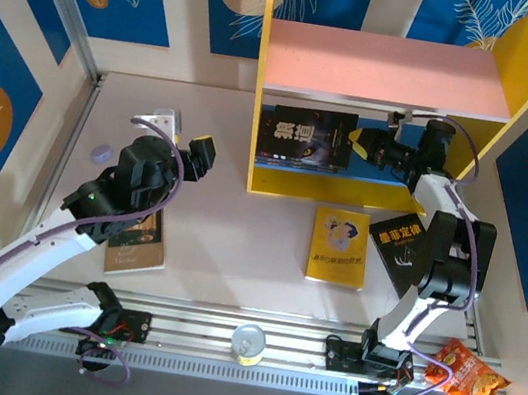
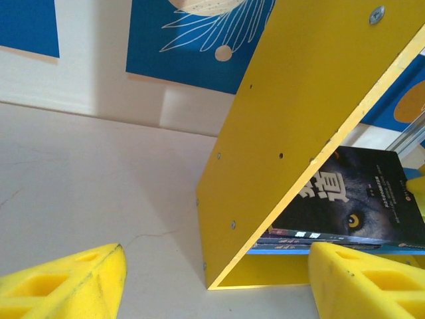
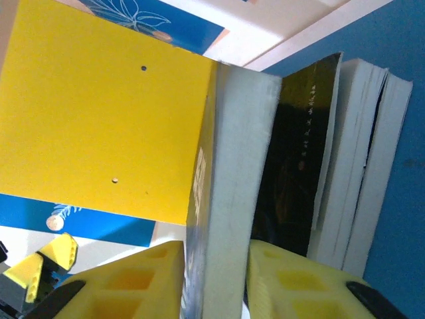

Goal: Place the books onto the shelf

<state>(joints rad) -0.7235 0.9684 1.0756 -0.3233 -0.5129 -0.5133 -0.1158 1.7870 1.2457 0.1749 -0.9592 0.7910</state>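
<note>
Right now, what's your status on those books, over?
Left jaws open, empty. Right jaws astride black wolf-cover paperback in yellow-sided wooden shelf's lower tier, grip unclear. Yellow cartoon paperback, black white-lettered paperback wait on table; tan paperback partly under left arm.

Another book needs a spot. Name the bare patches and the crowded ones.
Free: the pink top board; the table between the left tool and the yellow book. Crowded: the lower tier, with books and the right tool.

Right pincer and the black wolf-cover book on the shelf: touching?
Touching. Right wrist view: the wolf-cover book sits between the right pincer's fingers, both flush against its sides with no gap showing.
</note>
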